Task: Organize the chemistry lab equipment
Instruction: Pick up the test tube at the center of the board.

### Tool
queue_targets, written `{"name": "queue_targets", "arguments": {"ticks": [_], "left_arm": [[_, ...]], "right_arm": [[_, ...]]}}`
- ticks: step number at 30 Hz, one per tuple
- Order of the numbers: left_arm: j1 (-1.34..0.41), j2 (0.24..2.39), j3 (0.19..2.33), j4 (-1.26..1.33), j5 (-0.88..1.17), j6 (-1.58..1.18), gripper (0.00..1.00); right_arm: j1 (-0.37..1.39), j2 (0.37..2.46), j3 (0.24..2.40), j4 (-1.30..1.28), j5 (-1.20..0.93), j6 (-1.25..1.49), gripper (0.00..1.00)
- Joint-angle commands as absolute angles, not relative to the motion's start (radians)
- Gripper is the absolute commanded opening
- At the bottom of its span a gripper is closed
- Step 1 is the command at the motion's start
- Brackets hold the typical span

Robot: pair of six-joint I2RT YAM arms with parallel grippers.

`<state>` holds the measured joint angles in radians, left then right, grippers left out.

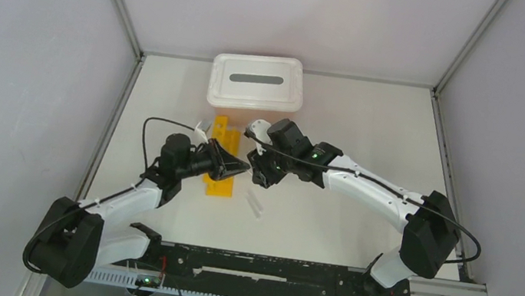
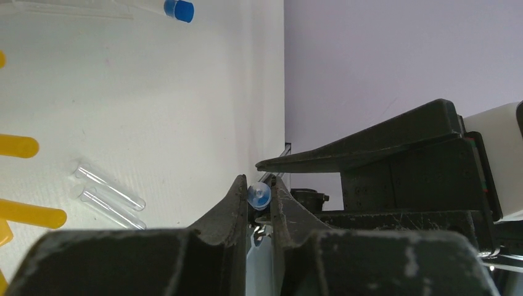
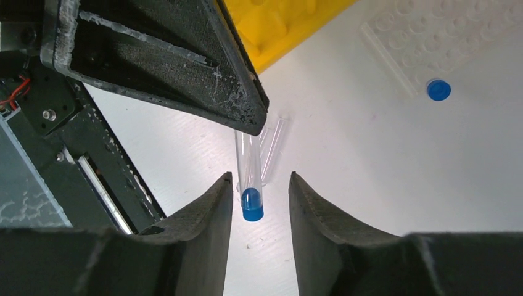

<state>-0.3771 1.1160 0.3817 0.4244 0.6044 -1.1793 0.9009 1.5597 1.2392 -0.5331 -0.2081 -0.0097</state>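
Note:
My left gripper (image 2: 258, 182) is shut on a small clear blue-capped tube (image 2: 259, 196) and holds it above the table, beside the yellow rack (image 1: 220, 159). In the right wrist view the same tube (image 3: 251, 203) hangs cap-first between my right gripper's open jaws (image 3: 259, 179), nearer one finger and not pinched. The two grippers meet tip to tip in the top view, left (image 1: 239, 166) and right (image 1: 263, 175). Two bare clear tubes (image 2: 111, 194) lie on the table. The clear gridded rack (image 3: 444, 37) holds one blue-capped tube (image 3: 438, 90).
The pink bin with the white slotted lid (image 1: 257, 81) stands at the back, just behind the yellow rack. Another blue-capped tube (image 2: 179, 9) stands in the clear rack. The two bare tubes also show in the top view (image 1: 255, 205), in front of the grippers.

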Motion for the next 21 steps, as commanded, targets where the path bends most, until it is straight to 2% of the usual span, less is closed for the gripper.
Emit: {"name": "queue_targets", "arguments": {"ticks": [1, 9, 15, 21], "left_arm": [[-0.37, 1.076, 0.36, 0.469, 0.567, -1.222, 0.03], [-0.366, 1.031, 0.354, 0.469, 0.483, -1.303, 0.02], [-0.359, 1.006, 0.341, 0.479, 0.45, -1.369, 0.01], [-0.356, 1.002, 0.279, 0.604, 0.414, -1.508, 0.01]], "right_arm": [[0.905, 1.495, 1.234, -0.454, -0.174, -0.005, 0.49], [0.902, 1.326, 1.048, -0.213, -0.132, 0.069, 0.55], [0.875, 1.182, 0.816, 0.083, -0.151, 0.157, 0.55], [0.874, 1.12, 0.648, 0.351, -0.141, 0.236, 0.54]]}}
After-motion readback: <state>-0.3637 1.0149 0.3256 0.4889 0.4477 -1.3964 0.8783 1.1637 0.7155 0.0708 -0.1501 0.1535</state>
